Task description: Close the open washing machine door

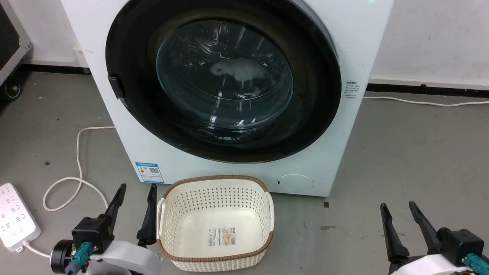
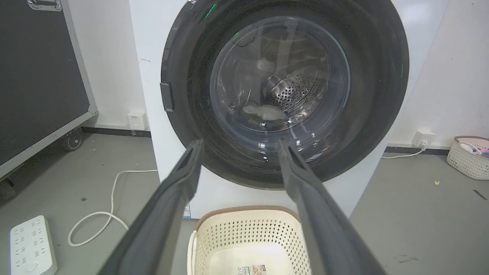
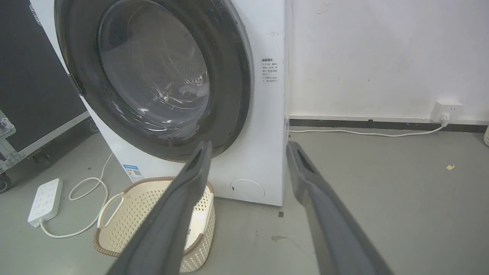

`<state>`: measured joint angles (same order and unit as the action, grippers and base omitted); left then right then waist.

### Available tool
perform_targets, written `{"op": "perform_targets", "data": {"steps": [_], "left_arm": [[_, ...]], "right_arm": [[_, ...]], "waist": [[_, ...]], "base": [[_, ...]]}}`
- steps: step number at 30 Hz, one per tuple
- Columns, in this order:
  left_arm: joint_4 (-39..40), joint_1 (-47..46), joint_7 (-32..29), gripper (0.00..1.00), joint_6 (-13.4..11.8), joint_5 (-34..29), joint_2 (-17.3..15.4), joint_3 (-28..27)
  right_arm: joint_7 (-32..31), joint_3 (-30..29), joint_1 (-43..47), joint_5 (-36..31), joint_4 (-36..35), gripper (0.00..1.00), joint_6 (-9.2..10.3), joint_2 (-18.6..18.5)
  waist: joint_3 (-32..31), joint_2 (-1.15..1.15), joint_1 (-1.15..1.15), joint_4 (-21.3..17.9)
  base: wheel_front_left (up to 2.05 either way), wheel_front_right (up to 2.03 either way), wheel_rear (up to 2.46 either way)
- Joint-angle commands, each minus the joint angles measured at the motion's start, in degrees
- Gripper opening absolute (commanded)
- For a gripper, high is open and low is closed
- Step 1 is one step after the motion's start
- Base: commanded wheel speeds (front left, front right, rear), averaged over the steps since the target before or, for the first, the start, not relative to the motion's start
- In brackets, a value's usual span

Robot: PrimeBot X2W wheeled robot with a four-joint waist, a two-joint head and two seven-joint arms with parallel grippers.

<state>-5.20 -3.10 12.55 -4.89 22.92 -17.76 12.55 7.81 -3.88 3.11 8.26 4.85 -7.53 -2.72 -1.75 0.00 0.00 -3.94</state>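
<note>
The washing machine [image 1: 344, 152] is a white box straight ahead, with a blue label low on its front. The washing machine door [image 1: 225, 76], with a glossy black rim and clear glass bowl, lies flat against the front, its handle tab on the left edge. Through the glass a pale item lies in the steel drum. My left gripper [image 1: 138, 188] hangs open at the lower left, beside a cream basket, away from the door. My right gripper [image 1: 397, 206] is open at the lower right above bare floor. The left wrist view faces the door [image 2: 282, 88] between open fingers [image 2: 179, 191].
A cream perforated basket [image 1: 216, 221] stands on the floor right before the machine. A white power strip [image 1: 15, 217] and looping cable [image 1: 78, 152] lie at the left. A black wheeled case [image 2: 38, 76] stands far left. Grey floor opens to the right, with a wall socket [image 3: 445, 109].
</note>
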Motion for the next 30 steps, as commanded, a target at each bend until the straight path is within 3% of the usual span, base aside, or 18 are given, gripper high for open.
{"op": "perform_targets", "data": {"steps": [1, 21, 22, 30], "left_arm": [[-0.2, 1.0, -0.4, 1.0, -0.3, 0.3, 0.1, 0.3], [0.3, 0.6, -0.8, 1.0, -1.1, 1.4, 0.2, 0.4], [0.2, 0.5, -0.9, 0.0, -1.0, 1.2, 0.3, 0.3], [0.3, 0.6, -1.4, 0.0, -0.8, 0.3, 0.9, -0.3]], "right_arm": [[-0.1, 0.1, 1.0, 0.7, -0.5, 1.0, 0.04, -0.2], [0.9, -0.2, 0.7, 1.6, -0.3, 1.0, 0.04, -0.2], [0.5, -0.1, 0.0, 1.3, -0.2, 0.0, 0.0, 0.0], [0.0, 0.1, -0.1, 0.9, -0.4, 0.0, 0.0, 0.0]], "waist": [[-0.2, 0.0, 0.0, 0.1], [0.2, 0.0, 0.0, 0.2], [0.2, 0.0, 0.01, 0.2], [0.3, 0.0, 0.01, 0.3]], "base": [[0.0, 0.0, 0.0], [0.0, 0.0, 0.0], [0.0, 0.0, 0.0], [0.0, 0.0, 0.0]]}}
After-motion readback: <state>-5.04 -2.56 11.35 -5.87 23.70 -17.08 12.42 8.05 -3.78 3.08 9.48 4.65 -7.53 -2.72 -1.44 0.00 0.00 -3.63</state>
